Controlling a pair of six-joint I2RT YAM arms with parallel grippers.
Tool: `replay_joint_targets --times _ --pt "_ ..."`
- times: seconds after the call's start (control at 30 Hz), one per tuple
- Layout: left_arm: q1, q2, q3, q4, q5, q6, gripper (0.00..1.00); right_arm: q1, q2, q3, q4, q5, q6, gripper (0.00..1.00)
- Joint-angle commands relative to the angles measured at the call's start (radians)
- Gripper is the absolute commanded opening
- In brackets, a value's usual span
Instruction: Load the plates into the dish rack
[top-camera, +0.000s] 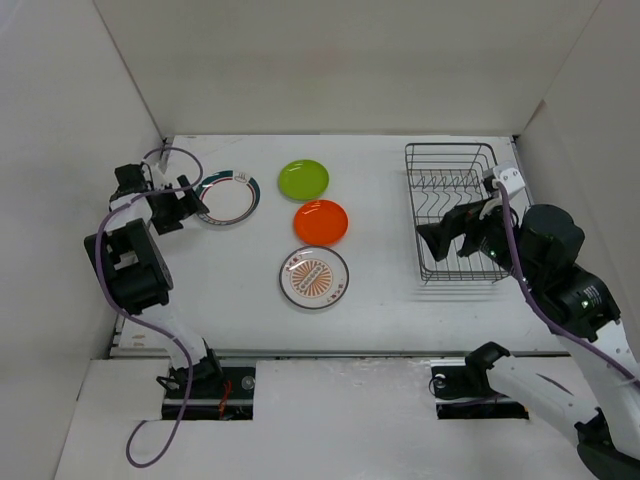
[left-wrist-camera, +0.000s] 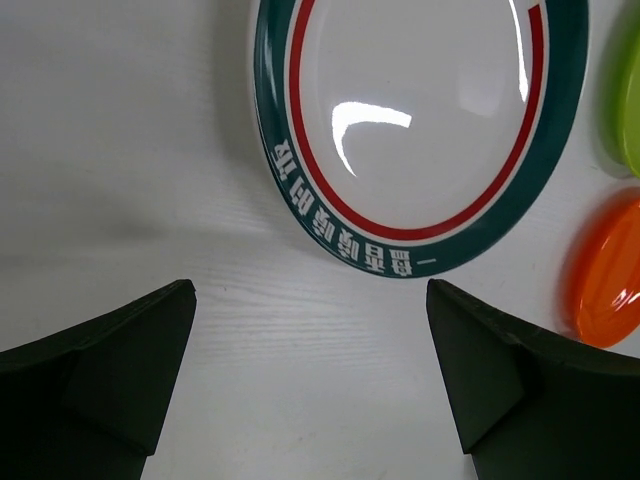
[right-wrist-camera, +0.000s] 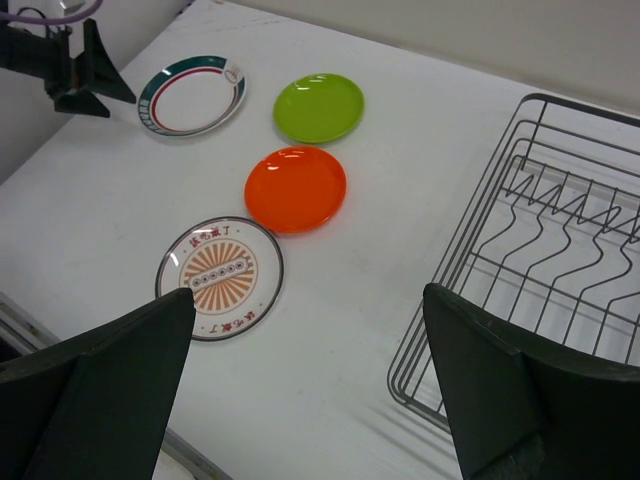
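Four plates lie flat on the white table (top-camera: 380, 300), none in the rack.
- Lime green plate (top-camera: 303, 179) sits farthest from the bases.
- Orange plate (top-camera: 321, 221) is just beside it at 6 o'clock, a thin gap between the rims.
- Orange-patterned white plate (top-camera: 314, 277) is next down the column, again at 6 o'clock.
- Teal-rimmed white plate (top-camera: 228, 197) lies apart, at about 8 o'clock from the green one.

The dish rack (top-camera: 412, 215) stands at 3 o'clock from the plate column, its long side running away from me. It is dark wire, and I see the divider prongs inside with nothing between them.

The left gripper (top-camera: 190, 205) is at 9 o'clock of the teal-rimmed plate, jaws spread wide and holding nothing. Through the left wrist camera the teal-rimmed plate (left-wrist-camera: 420, 120) lies just ahead of the tips. Bare table shows between the fingers, and I see no contact.

The right gripper (top-camera: 440, 232) hangs over the near left part of the rack, jaws wide and empty. Its wrist camera looks across the rack's corner (right-wrist-camera: 470, 250) toward all four plates.
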Motion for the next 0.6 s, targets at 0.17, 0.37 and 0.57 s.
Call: replay_joint_targets --times 0.17,0.37,0.57 --pt "0.02 0.089 0.041 0.12 0.045 -0.003 1.0 0.009 -0.034 0.02 0.077 -0.016 -0.006 1.0" --pt "0.02 0.195 0.099 0.119 0.096 -0.021 0.94 0.019 -0.061 0.011 0.077 -0.016 0.004 1.0" --pt "0.02 0.299 0.16 0.109 0.122 -0.041 0.84 0.019 -0.061 0.0 0.068 0.005 0.004 1.0"
